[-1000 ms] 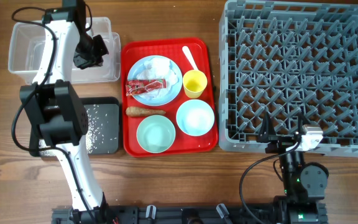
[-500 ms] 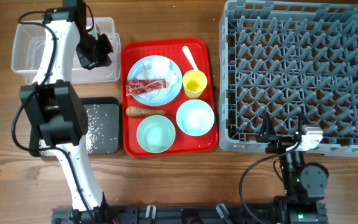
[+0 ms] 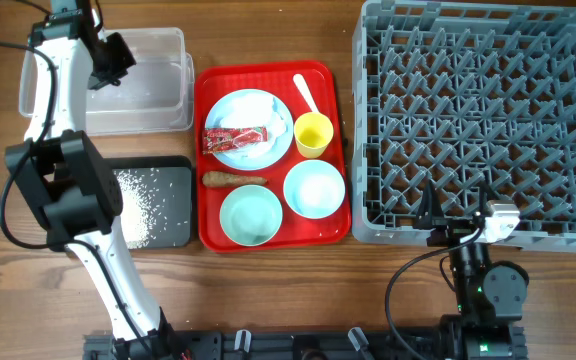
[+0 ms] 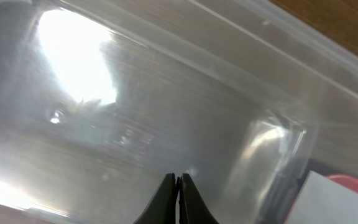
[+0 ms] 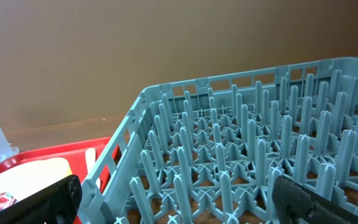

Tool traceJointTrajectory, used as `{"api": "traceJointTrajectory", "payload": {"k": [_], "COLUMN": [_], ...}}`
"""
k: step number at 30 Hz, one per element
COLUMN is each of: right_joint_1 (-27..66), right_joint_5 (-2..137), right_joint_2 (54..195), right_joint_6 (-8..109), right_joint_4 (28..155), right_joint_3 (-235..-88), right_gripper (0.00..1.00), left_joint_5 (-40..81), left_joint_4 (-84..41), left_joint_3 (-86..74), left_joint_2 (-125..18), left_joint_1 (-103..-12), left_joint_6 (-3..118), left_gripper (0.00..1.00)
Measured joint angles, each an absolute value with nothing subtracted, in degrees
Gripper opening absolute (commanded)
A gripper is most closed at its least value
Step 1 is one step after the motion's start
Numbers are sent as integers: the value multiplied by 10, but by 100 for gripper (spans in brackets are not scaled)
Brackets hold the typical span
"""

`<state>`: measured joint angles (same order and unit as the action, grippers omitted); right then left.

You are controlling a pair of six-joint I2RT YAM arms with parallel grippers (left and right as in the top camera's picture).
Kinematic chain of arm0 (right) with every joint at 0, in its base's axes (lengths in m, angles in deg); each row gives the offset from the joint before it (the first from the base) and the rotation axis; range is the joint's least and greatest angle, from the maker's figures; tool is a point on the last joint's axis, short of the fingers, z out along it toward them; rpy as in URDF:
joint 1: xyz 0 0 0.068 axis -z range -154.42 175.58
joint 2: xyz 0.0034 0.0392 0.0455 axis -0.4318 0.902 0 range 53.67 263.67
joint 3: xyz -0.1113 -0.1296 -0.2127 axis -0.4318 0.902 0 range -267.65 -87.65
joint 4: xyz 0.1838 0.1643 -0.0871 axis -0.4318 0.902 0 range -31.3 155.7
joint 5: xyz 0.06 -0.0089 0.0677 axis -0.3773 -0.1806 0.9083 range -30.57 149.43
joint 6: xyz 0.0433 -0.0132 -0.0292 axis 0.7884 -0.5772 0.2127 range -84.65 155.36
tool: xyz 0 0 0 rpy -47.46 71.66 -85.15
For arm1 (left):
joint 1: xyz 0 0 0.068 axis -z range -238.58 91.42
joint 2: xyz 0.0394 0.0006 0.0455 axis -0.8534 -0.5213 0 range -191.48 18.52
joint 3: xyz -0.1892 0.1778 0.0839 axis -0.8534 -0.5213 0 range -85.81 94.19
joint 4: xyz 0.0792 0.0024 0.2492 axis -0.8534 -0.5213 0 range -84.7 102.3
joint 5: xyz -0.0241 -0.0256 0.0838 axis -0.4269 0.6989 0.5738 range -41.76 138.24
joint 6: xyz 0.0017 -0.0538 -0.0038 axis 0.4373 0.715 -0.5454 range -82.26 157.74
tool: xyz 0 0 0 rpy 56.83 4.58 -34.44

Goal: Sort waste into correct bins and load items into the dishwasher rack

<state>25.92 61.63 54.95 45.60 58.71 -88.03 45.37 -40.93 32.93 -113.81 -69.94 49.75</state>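
Note:
My left gripper (image 3: pixel 114 57) hangs shut and empty over the middle of the clear tub (image 3: pixel 148 85); in the left wrist view its fingertips (image 4: pixel 179 185) are pressed together above the tub's floor (image 4: pixel 135 112). The black tray (image 3: pixel 168 195) holds loose rice grains (image 3: pixel 133 200). On the red serving tray (image 3: pixel 268 240), a blue plate (image 3: pixel 233 105) carries white tissue (image 3: pixel 260 108) and a red wrapper (image 3: pixel 235 140). Nearby lie a brown stick (image 3: pixel 233 180), a yellow cup (image 3: pixel 313 135), a white spoon (image 3: pixel 305 92) and two bowls (image 3: pixel 251 215) (image 3: pixel 314 188). My right gripper (image 3: pixel 455 222) (image 5: pixel 179 205) stands open at the front edge of the rack (image 3: pixel 478 120) (image 5: pixel 241 143).
The red serving tray lies between the two bins and the rack, close against the rack's left wall. The left arm's links (image 3: pixel 63 180) reach over the black tray's left side. Bare wooden table (image 3: pixel 298 290) runs along the front.
The left gripper has swung from the tub's right side to its middle, still shut. More of the rice on the black tray now shows. The right arm has not moved.

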Motion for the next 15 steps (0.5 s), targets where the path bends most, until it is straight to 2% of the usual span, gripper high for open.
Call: {"api": "traceJointTrajectory", "payload": {"k": [6, 15], "right_joint_1": [259, 259], "right_joint_5": [616, 616], "right_joint_2": [550, 550], "right_joint_6": [456, 456], "right_joint_4": [587, 587], "right_joint_3": [-880, -880], "right_gripper": [100, 100], "left_joint_5": [454, 454], "left_joint_4": [-403, -402], "left_joint_3": [328, 329], "left_joint_2": [-1170, -1222], "left_joint_1": [-700, -700], "left_joint_6": [431, 405], "left_gripper": [4, 4]}}
